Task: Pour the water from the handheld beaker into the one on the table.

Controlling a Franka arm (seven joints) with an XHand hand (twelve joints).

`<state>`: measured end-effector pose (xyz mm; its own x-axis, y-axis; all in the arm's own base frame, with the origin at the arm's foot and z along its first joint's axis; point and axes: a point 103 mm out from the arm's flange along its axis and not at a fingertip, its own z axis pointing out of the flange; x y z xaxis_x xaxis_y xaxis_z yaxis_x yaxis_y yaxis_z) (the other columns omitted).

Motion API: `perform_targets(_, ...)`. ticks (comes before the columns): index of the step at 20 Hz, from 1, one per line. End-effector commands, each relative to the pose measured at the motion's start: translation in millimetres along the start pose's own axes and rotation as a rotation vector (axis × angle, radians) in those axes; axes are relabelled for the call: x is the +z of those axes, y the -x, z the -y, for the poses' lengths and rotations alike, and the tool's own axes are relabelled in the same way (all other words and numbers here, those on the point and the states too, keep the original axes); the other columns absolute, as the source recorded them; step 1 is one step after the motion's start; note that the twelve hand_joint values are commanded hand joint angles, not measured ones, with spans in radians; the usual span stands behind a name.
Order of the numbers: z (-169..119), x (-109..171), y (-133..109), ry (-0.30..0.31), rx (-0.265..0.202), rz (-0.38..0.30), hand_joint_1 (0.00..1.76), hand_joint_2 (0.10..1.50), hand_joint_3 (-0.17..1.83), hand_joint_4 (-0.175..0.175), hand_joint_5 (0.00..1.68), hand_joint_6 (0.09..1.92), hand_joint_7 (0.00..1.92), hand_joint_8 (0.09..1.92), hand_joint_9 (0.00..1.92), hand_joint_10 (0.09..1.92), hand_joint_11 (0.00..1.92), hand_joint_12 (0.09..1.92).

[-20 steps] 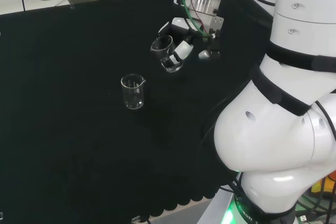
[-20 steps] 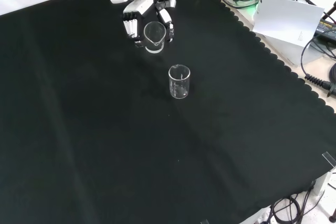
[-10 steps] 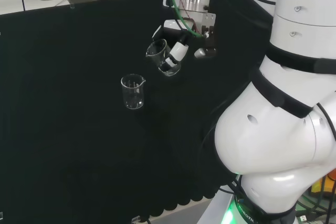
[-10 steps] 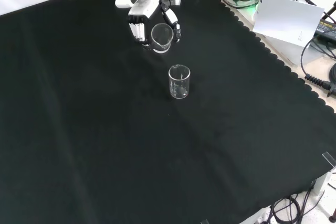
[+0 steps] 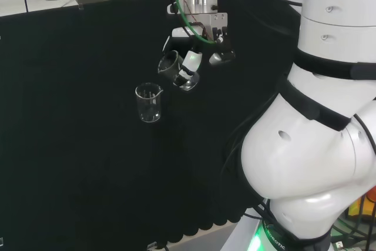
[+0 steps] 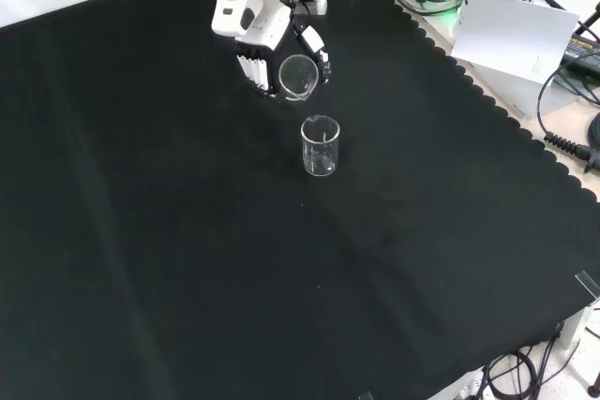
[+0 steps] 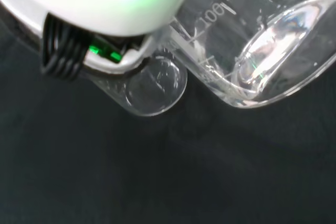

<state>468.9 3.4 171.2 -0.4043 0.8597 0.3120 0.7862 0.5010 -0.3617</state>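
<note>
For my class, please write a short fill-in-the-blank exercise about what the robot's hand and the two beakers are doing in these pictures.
1. The hand is shut on a clear glass ____.
2. The held beaker is ____, not upright.
3. The beaker on the table stands ____ on the black cloth.
4. In the front view, the held beaker is ____ the standing one.

Missing words: beaker; tilted; upright; above
</note>
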Motion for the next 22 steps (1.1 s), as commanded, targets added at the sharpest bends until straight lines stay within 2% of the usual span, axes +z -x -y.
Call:
perform_targets(1, -1, -3, -10, -0.079, 0.014, 0.062, 1.33, 0.47, 1.01, -0.16, 1.19, 0.86, 1.39, 0.78, 1.53, 0.74, 1.2, 0.74)
perform_targets(4, 1, -6, -12, -0.115, 0.033, 0.093, 1.33, 0.46, 1.03, -0.164, 1.19, 0.88, 1.39, 0.8, 1.53, 0.75, 1.2, 0.75)
perform_targets(6, 3, -7, -13, -0.136, 0.047, 0.111, 1.31, 0.54, 0.91, -0.172, 1.18, 0.89, 1.29, 0.85, 1.52, 0.76, 1.19, 0.76)
perform_targets(9, 3, -6, -16, -0.162, 0.064, 0.138, 1.31, 0.59, 0.84, -0.175, 1.17, 0.9, 1.23, 0.88, 1.52, 0.76, 1.18, 0.76)
perform_targets(22, -1, -8, -21, -0.238, 0.135, 0.211, 1.31, 0.6, 0.84, -0.175, 1.17, 0.91, 1.22, 0.89, 1.52, 0.78, 1.19, 0.77)
